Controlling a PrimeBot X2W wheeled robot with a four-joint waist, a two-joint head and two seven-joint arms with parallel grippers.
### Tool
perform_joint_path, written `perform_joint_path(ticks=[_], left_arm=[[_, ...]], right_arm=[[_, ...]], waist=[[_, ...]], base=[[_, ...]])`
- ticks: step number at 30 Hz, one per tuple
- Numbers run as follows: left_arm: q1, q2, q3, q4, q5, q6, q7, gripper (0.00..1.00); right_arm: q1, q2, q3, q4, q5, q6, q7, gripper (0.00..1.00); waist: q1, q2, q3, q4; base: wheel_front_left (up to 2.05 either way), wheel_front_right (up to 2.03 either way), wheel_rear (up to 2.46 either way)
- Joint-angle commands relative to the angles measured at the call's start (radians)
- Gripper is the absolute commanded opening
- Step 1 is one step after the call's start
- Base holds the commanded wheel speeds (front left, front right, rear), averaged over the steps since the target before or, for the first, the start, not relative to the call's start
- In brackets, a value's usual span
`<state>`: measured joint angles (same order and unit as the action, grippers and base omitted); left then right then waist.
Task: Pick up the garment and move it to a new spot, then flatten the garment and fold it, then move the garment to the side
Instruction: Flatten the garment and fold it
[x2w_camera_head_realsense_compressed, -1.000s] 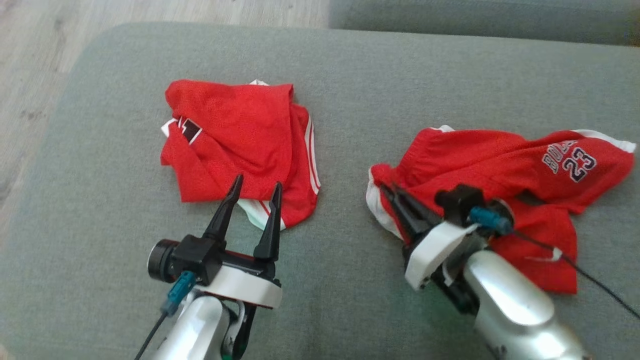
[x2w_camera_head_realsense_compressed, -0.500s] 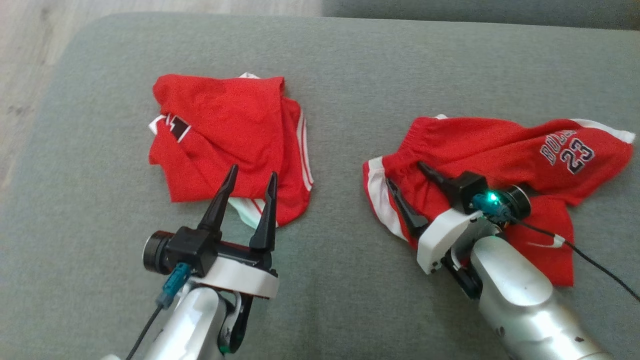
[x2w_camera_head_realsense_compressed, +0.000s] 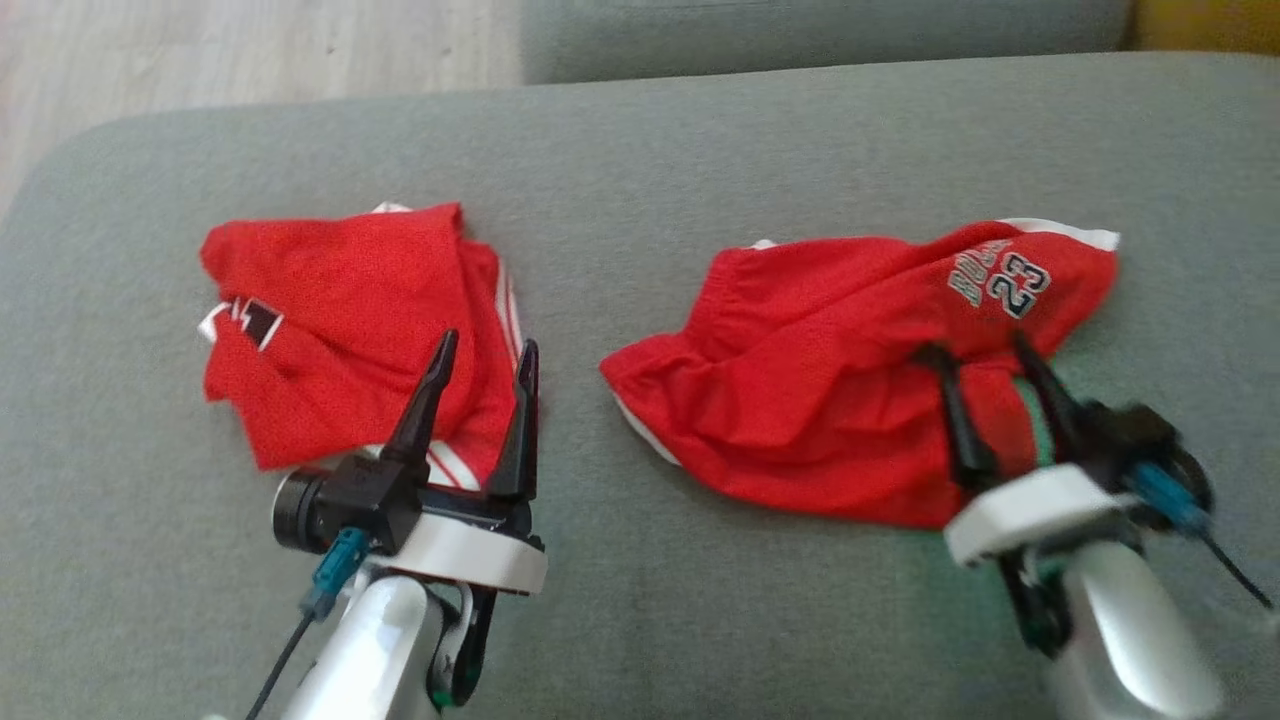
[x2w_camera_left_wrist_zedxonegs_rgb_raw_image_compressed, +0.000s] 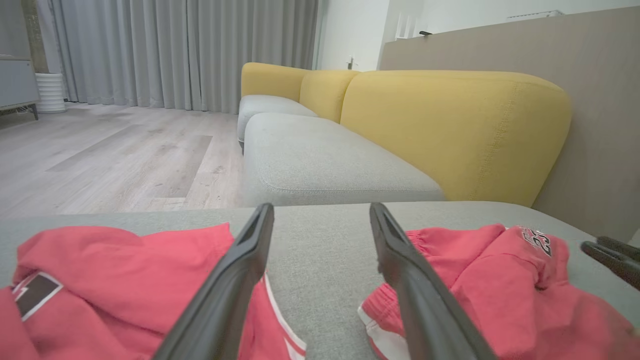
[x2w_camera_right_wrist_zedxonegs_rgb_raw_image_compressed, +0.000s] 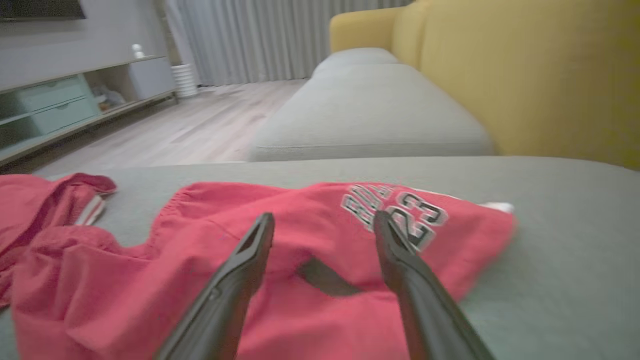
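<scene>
A red garment printed with "23" lies crumpled on the right part of the grey cushion. My right gripper is open, its fingers hovering over the garment's right part just below the print, with nothing between them. The right wrist view shows the same garment under the open right gripper. A second red garment with white stripes lies bunched on the left. My left gripper stands open over its near right edge. In the left wrist view the left gripper points between both garments.
The cushion's rounded left edge drops to a wooden floor. Another grey seat cushion lies beyond, with a yellow backrest along the right. A low shelf unit stands across the room.
My right gripper opened and let go of the "23" garment's left edge, then moved right along it. The head camera also shifted. The left gripper stays open.
</scene>
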<state>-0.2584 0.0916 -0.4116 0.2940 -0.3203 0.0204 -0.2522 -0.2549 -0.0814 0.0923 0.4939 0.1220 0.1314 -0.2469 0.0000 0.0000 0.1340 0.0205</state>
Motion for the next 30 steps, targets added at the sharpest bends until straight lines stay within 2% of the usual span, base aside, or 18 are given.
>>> perform_joint_path(ticks=[1,5,8,17,30], left_arm=[[-0.018,0.014,0.038,-0.035,-0.007,0.006,-0.01,1.0],[-0.011,0.011,0.037,-0.038,-0.008,0.005,-0.01,1.0],[-0.01,0.01,0.035,-0.038,-0.006,0.004,-0.01,1.0],[-0.021,0.011,0.031,-0.037,-0.003,-0.003,-0.01,1.0],[-0.038,0.012,0.019,-0.025,0.0,-0.006,-0.01,1.0]], right_arm=[[0.018,0.015,-0.018,-0.057,-0.013,-0.001,-0.01,1.0],[0.123,0.027,-0.148,-0.135,-0.036,-0.001,0.006,1.0],[0.179,0.03,-0.189,-0.162,-0.033,-0.001,0.027,1.0],[0.155,0.031,-0.177,-0.162,0.038,-0.001,0.064,1.0],[0.018,0.031,-0.102,0.016,0.088,-0.001,0.198,1.0]], waist=[[0.0,0.0,-0.013,-0.02],[0.0,0.0,-0.018,-0.036],[0.0,0.0,-0.015,-0.04],[0.0,0.0,0.006,-0.033],[0.0,0.0,0.032,0.018]], base=[[0.0,0.0,0.0],[0.0,0.0,0.0],[0.0,0.0,0.0],[0.0,0.0,0.0],[0.0,0.0,0.0]])
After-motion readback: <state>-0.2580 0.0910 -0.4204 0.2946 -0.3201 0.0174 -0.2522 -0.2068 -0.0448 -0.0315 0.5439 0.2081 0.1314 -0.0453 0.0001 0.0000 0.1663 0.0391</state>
